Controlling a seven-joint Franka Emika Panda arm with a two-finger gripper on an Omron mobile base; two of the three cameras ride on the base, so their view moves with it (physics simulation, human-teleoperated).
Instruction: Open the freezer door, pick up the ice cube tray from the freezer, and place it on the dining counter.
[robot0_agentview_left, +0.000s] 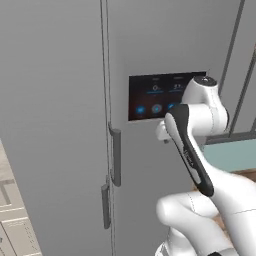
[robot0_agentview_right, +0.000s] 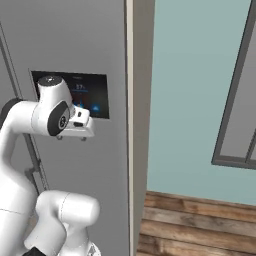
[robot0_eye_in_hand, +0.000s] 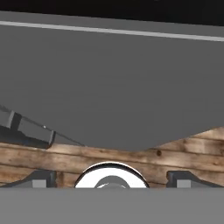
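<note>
The end effector (robot0_eye_in_hand: 112, 178) stands with its two dark fingertips (robot0_eye_in_hand: 40, 178) set wide apart at the bottom of the hand view, nothing between them. Just ahead of it spreads a plain gray fridge front, which narrows to a corner above a strip of brown wooden floor (robot0_eye_in_hand: 131, 159). At the left edge of that view, a gray bar handle (robot0_eye_in_hand: 24, 127) runs slantwise along the panel.

In the left base view the arm (robot0_agentview_left: 200, 150) folds up from the lower right, its wrist raised in front of the door with the screen (robot0_agentview_left: 160, 95), a dark touchscreen showing small blue icons. The right base view shows the same wrist (robot0_agentview_right: 75, 122) near that screen (robot0_agentview_right: 92, 97), level with its lower half; whether it touches the door I cannot tell.

Left of the screen door, across a thin vertical seam, stands the freezer door (robot0_agentview_left: 50, 125), a tall plain gray panel, shut flush with its neighbour. Two vertical gray bar handles sit on either side of the seam: the freezer door's handle (robot0_agentview_left: 105, 206) lower down, the other door's handle (robot0_agentview_left: 116, 156) just right of it and higher. The arm is well to the right of both. With the door shut, the freezer's inside is hidden.

Beyond the fridge's right edge the right base view shows a teal wall (robot0_agentview_right: 190, 90), a dark-framed window (robot0_agentview_right: 235, 130) and wood planks below.
</note>
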